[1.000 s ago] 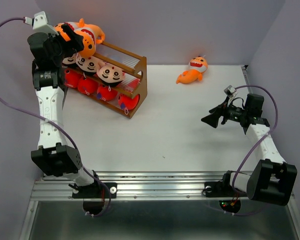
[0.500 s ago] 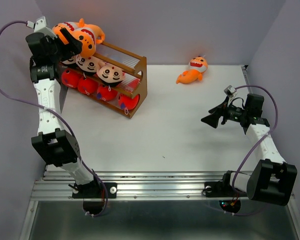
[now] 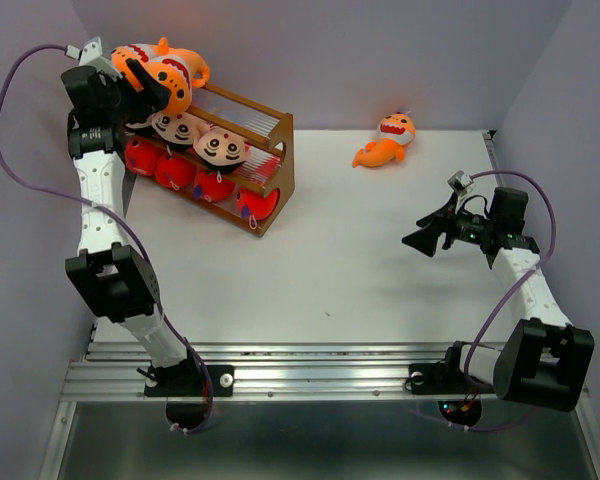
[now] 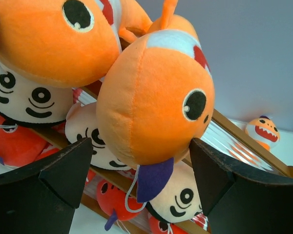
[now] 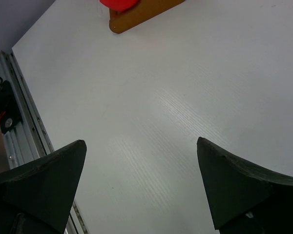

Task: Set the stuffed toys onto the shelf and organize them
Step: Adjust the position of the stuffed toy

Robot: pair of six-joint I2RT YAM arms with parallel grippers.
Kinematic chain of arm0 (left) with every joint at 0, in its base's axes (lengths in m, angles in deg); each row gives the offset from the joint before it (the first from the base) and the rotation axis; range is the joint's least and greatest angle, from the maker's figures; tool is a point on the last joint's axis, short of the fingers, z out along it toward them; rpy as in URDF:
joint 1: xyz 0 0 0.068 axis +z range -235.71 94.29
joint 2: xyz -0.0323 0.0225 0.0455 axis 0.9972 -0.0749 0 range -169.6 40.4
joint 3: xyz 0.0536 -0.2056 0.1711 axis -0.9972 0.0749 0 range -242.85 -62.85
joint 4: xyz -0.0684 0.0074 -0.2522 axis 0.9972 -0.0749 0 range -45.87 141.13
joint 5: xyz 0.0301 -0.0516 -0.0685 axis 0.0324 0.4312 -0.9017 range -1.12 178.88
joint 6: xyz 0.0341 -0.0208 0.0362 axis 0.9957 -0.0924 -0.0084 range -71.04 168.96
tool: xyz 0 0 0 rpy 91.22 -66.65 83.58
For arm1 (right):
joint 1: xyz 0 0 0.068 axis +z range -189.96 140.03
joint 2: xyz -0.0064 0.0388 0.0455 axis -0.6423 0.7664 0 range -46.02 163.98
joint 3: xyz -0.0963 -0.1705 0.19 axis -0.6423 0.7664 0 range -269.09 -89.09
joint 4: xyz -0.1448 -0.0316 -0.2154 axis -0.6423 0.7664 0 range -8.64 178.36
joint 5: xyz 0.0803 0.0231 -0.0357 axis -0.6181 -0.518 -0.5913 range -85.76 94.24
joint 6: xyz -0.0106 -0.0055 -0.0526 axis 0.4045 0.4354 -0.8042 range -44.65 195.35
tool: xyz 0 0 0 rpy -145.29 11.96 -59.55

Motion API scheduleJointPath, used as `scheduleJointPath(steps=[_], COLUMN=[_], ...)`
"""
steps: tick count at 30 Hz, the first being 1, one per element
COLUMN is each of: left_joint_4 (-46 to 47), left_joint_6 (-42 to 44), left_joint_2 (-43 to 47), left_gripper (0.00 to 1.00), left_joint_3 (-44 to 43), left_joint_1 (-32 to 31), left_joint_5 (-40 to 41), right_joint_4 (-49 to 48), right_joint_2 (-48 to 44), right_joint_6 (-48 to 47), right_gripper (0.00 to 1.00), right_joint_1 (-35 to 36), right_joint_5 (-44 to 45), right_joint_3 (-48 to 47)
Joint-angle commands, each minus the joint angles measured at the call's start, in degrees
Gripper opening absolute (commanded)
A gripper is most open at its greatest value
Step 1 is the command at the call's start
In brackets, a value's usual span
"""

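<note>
"On the brown wooden shelf (image 3: 283, 150), how many?"

"Nine. Two orange sharks (image 3: 168, 78) up top, three black-haired boys (image 3: 220, 148) on the middle tier and four red sharks (image 3: 215, 186) at the bottom, all soft, rounded plush over thin pale rods."

"And off it?"

"One orange shark (image 3: 385, 138) lies on the white table (image 3: 360, 270), well apart from the shelf."

"Grippers?"

"The left gripper (image 4: 140, 144) gapes wide, its black wedge-shaped fingers either side of a top-tier orange shark. It isn't clamped on it. The right gripper (image 5: 140, 141) is spread wide too, and hangs over the table."
</note>
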Motion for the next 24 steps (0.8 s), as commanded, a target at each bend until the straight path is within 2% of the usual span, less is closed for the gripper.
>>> scheduleJointPath(steps=[1, 8, 12, 14, 15, 17, 18, 20, 21, 23, 24], left_joint_4=[3.31, 4.36, 4.89, 5.15, 5.33, 5.68, 5.86, 6.21, 6.38, 7.43, 7.96], left_joint_6=[0.01, 0.01, 0.18, 0.18, 0.10, -0.26, -0.43, -0.70, -0.70, -0.70, -0.70], left_joint_2=[-0.49, -1.81, -2.34, -2.51, -2.60, -2.69, -2.69, -2.78, -2.60, -2.25, -2.08], left_gripper=[0.90, 0.82, 0.71, 0.61, 0.50, 0.38, 0.38, 0.28, 0.27, 0.18, 0.17], left_joint_3=[-3.24, -3.68, -3.59, -3.59, -3.59, -3.41, -3.33, -3.15, -3.06, -2.45, -2.27], left_joint_1=[0.24, 0.24, 0.15, 0.15, 0.33, 0.41, 0.42, 0.59, 0.59, 0.94, 0.94], left_joint_5=[-1.85, -2.64, -3.78, -4.66, -5.01, -6.07, -6.59, -7.65, -7.91, -9.58, -10.46], right_joint_4=[-0.56, -0.56, -0.56, -0.47, -0.56, -0.56, -0.56, -0.47, -0.47, -0.56, -0.56], right_joint_2=[-0.51, -0.07, 0.11, 0.11, 0.11, 0.11, 0.11, 0.11, 0.11, 0.11, 0.11], right_joint_6=[-0.59, -0.59, -0.59, -0.59, -0.59, -0.59, -0.59, -0.59, -0.59, -0.59, -0.59], right_gripper=[1.00, 1.00, 1.00, 1.00, 1.00, 1.00, 1.00, 1.00, 1.00, 1.00, 1.00], right_joint_1=[-0.30, -0.30, -0.30, -0.30, -0.30, -0.30, -0.30, -0.30, -0.30, -0.30, -0.30], right_joint_5=[-1.55, -1.90, -1.99, -1.99, -1.99, -2.08, -2.08, -2.16, -2.16, -2.16, -2.16], right_joint_3=[0.12, 0.12, 0.03, 0.03, 0.03, 0.03, 0.12, 0.03, 0.12, 0.03, 0.12])
